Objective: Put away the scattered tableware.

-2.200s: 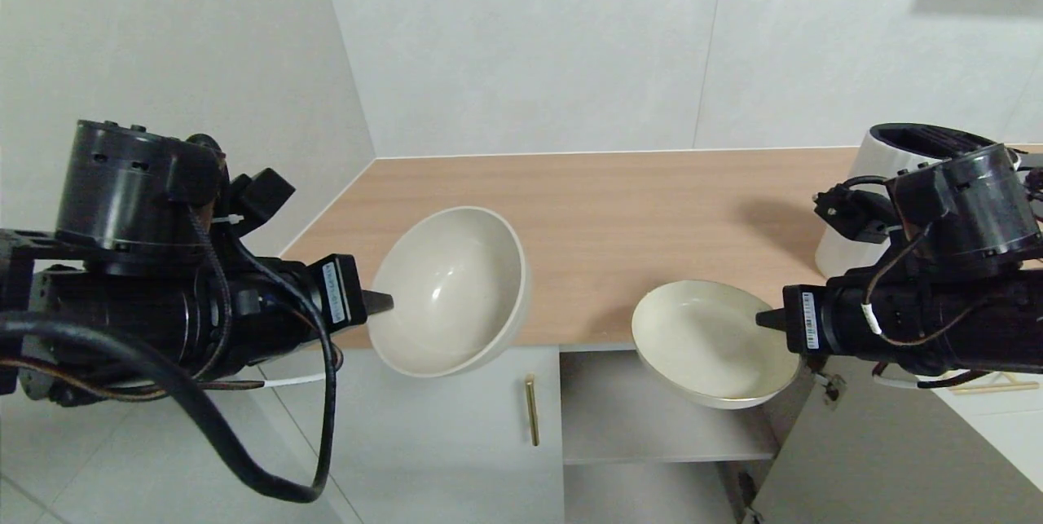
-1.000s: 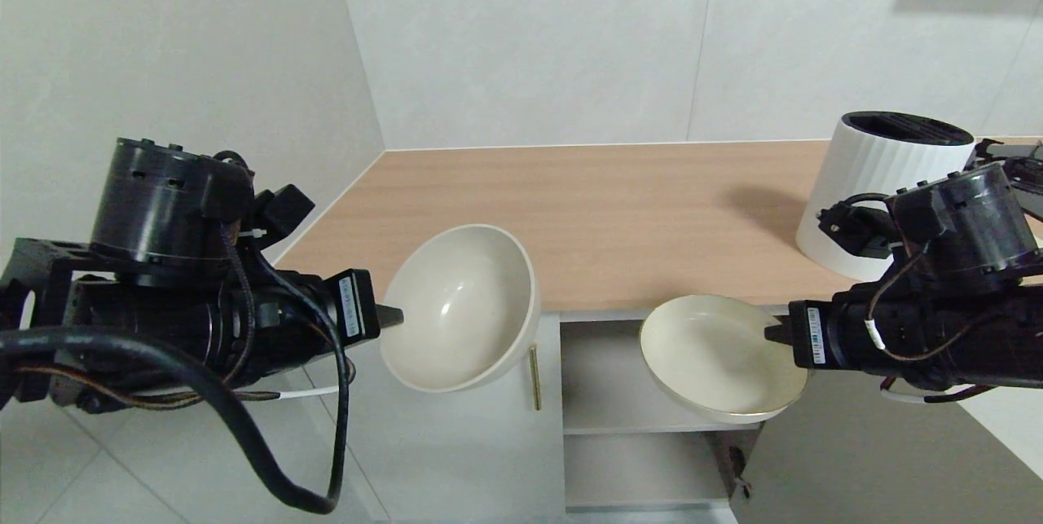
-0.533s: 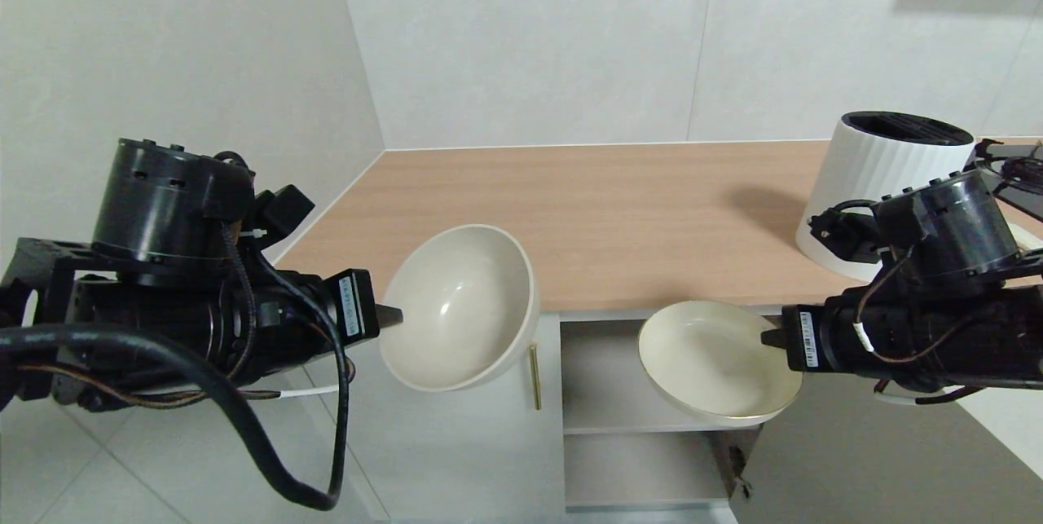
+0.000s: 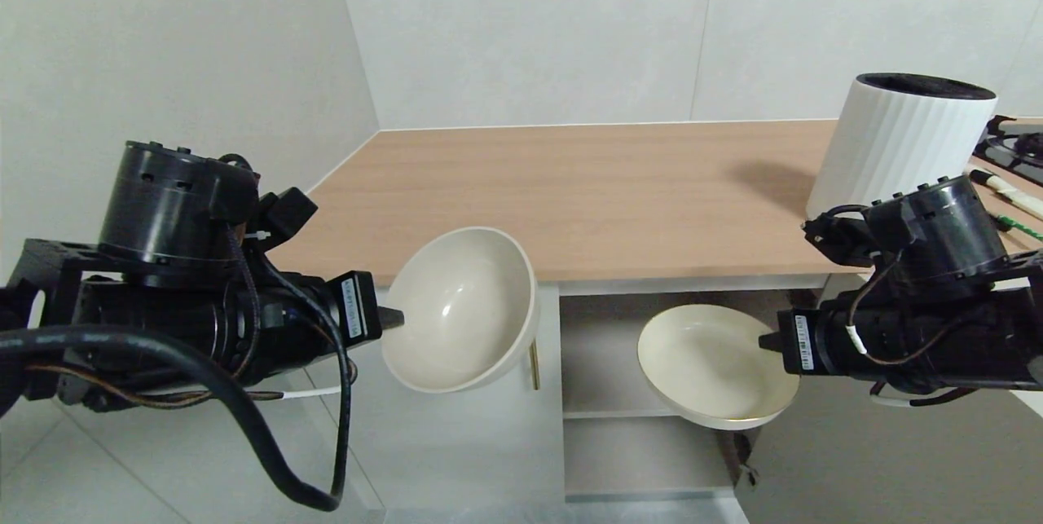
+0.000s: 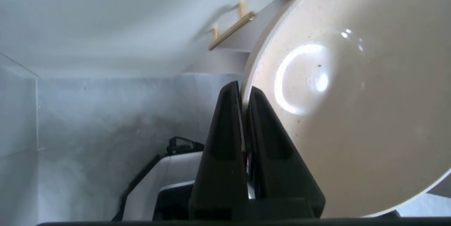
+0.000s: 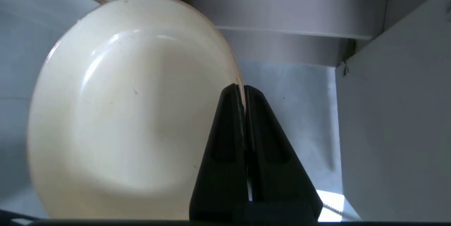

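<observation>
Tableware hangs in both my claws, in the air before the cupboard (image 4: 464,451): left claw (image 4: 392,318) pinches the bowl (image 4: 460,308) by its rim, right claw (image 4: 766,340) pinches the plate (image 4: 709,365) likewise, each tipped up. Rim holds, I judge, leave the undersides free for setting on the shelf (image 4: 601,414), the plate being nearest its opening
</observation>
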